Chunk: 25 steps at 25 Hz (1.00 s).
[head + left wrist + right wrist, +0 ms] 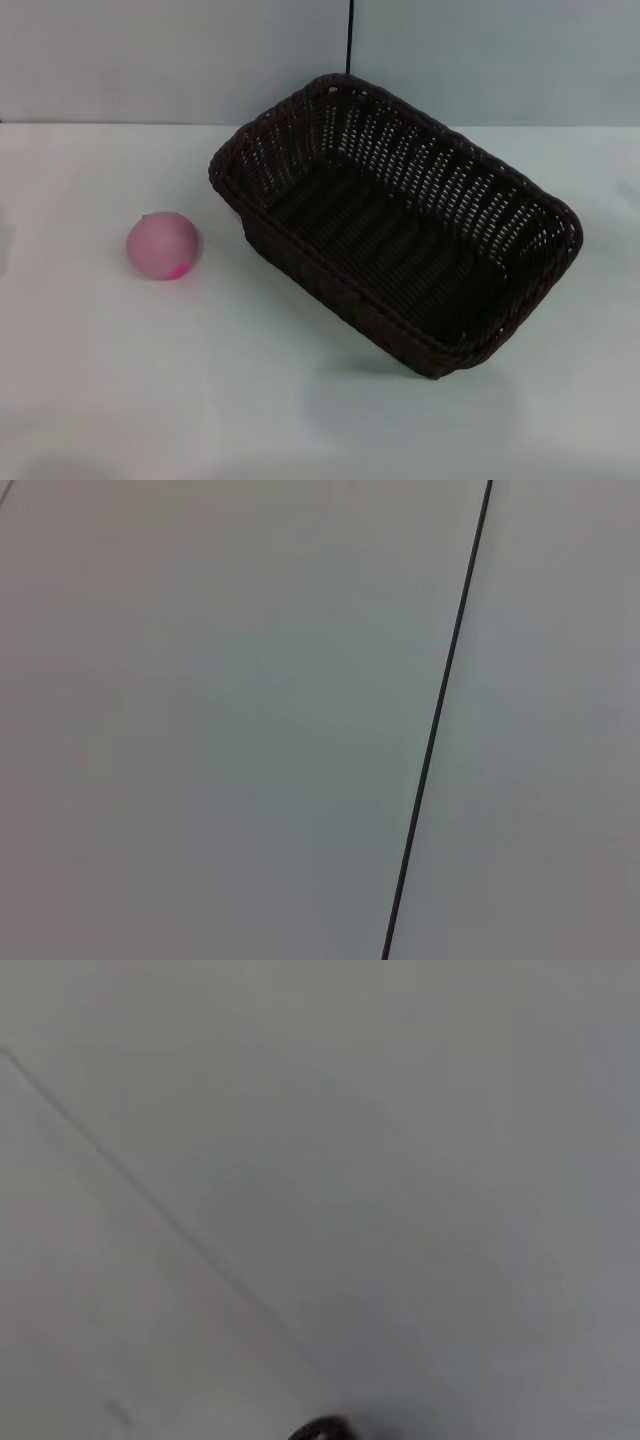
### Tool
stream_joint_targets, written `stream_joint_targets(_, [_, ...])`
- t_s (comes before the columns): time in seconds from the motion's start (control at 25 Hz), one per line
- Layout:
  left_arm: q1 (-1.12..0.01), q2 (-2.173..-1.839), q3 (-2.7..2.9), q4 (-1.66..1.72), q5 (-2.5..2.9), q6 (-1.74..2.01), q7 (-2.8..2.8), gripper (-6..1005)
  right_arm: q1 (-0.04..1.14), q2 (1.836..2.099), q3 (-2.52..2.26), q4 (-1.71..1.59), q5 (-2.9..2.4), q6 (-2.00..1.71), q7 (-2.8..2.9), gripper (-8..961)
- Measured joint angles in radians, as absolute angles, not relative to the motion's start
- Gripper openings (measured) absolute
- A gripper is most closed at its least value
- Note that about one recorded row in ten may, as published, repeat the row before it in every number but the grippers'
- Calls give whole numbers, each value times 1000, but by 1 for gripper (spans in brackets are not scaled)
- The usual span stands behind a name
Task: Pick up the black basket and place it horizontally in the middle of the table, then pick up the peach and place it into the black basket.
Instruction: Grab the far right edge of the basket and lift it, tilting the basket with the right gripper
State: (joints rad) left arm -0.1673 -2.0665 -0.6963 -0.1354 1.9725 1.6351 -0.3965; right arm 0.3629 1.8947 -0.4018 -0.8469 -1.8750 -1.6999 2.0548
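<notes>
Sitting diagonally right of centre on the plain white bench [90, 400], the dark woven wicker basket [395, 220] needs straightening; the pale pink peach [163, 246] waits left. Neither pincer shows.

Bright, even, diffuse overhead light, mild overall softness, white table [90, 380] slightly washed out, faint soft shadows beside the peach [163, 246] and under the black basket [400, 225], both wrist views flat, grey, nearly featureless
</notes>
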Motion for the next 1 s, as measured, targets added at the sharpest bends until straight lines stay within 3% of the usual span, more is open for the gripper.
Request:
stream_joint_targets(0.08, [-170, -2066, -696, -135, 1973, 1635, -397, 797, 402, 1876, -385, -934, -1952, -1769, 2195, 597])
stream_joint_targets(0.12, [-170, -2066, -696, -134, 1973, 1635, -396, 797, 457, 1851, -369, -993, -2042, -1844, 2309, 596])
stream_joint_targets(0.2, [-171, -2066, -696, -134, 1973, 1635, -396, 796, 486, 1839, -363, -1006, -2085, -1878, 2346, 593])
stream_joint_targets(0.24, [-171, -2066, -694, -134, 1973, 1635, -396, 796, 558, 1811, -350, -1017, -2182, -1948, 2401, 592])
stream_joint_targets(0.28, [-171, -2066, -694, -134, 1973, 1635, -396, 796, 558, 1811, -350, -1017, -2182, -1948, 2401, 591])
stream_joint_targets(0.32, [-171, -2066, -694, -134, 1973, 1635, -396, 796, 616, 1794, -354, -1013, -2276, -1984, 2423, 590])
stream_joint_targets(0.68, [-161, -2069, -670, -134, 1973, 1635, -396, 797, 706, 1782, -510, -911, -2436, -1980, 2443, 578])
stream_joint_targets(1.0, [-171, -2069, -669, -134, 1973, 1635, -396, 796, 708, 1807, -597, -793, -2440, -1879, 2433, 568])
